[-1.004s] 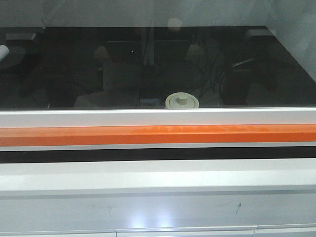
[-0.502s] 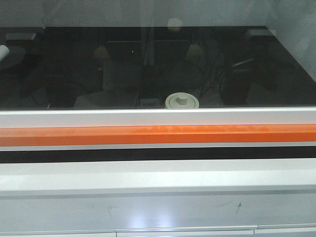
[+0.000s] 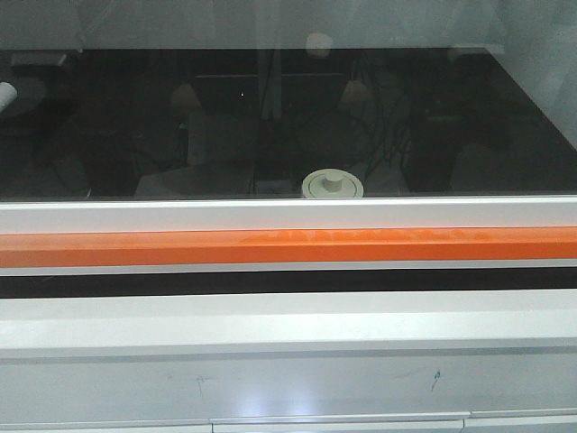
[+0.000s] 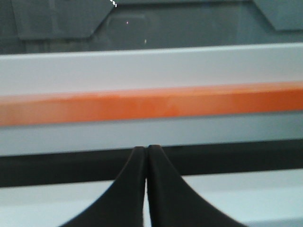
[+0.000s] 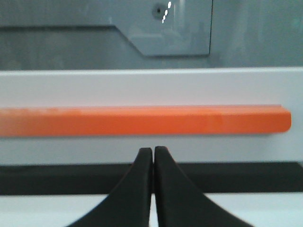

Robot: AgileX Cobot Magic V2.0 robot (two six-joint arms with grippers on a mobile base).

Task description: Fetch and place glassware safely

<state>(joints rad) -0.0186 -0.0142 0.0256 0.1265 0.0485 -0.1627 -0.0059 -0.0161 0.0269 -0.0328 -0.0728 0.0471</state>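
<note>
Left gripper (image 4: 146, 148): fingers pressed together, empty. Right gripper (image 5: 153, 150): likewise closed, empty. Orange bar (image 4: 151, 104) at 12 o'clock of both tips. Jar (image 3: 332, 185), lidded, sits beyond the bar at 12 o'clock, on the dark surface (image 3: 135, 108) by its near edge.

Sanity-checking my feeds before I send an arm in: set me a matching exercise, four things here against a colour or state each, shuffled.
Things:
1. jar lid
2. bar along the front edge
3. left gripper
4. benchtop

Colour or state:
a. orange
b. glossy black
c. cream-white, with a central knob
d. shut, holding nothing

Pairs: 1-c, 2-a, 3-d, 4-b.
</note>
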